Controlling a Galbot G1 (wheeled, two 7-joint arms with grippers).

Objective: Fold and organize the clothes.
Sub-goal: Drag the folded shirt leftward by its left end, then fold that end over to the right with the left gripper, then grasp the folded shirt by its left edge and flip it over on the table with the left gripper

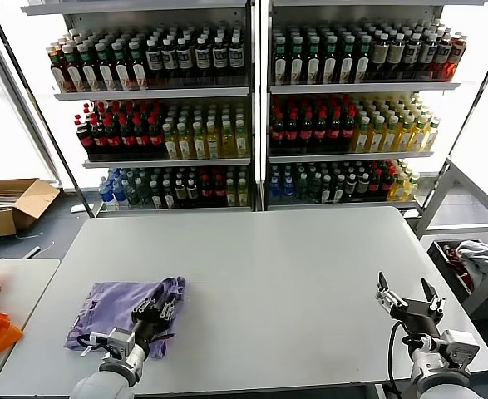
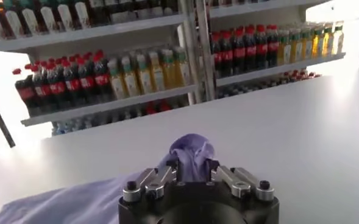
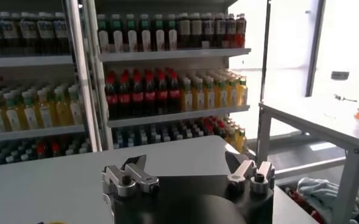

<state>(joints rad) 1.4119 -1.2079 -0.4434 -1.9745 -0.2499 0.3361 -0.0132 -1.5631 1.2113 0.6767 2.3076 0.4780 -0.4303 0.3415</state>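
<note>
My lavender T-shirt [image 1: 115, 309] lies mostly flat on the near left part of the white table, close to the front edge on my left side. It is a soft, light purple cloth, laid in a rough rectangle rather than heaped up, with folds and wrinkles across it. Its right-hand edge rises in a small puckered ridge. In my left wrist view that raised fold [image 2: 190, 155] stands up as a rounded, glossy-looking lump of purple cloth.

No legible text, brand, number or sign found in any view. The bottles [image 1: 194, 58] on the shelves [image 1: 152, 93] carry labels, but their print is too small to read.
</note>
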